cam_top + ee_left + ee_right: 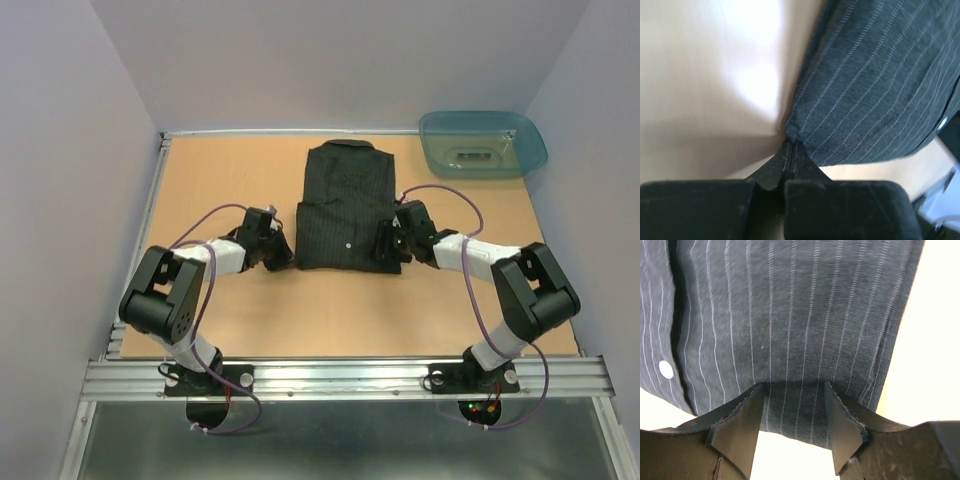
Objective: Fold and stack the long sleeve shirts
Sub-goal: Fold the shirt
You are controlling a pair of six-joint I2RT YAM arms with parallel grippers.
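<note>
One long sleeve shirt (345, 205), black with thin pale pinstripes, lies folded on the table with its collar at the far end. My left gripper (288, 255) is at its near left corner. In the left wrist view the jaws (791, 145) are pressed together, and the corner of the shirt (880, 80) bunches at their tips. My right gripper (388, 245) is at the near right corner. In the right wrist view it (794, 387) is open, its fingers straddling the hem of the shirt (790, 305), with cloth in the gap. A pale button (666, 369) shows on the placket.
A teal plastic tub (483, 143) stands at the far right corner of the wooden table (340, 310). Grey walls close in the left, right and back. A metal rail with both arm bases runs along the near edge.
</note>
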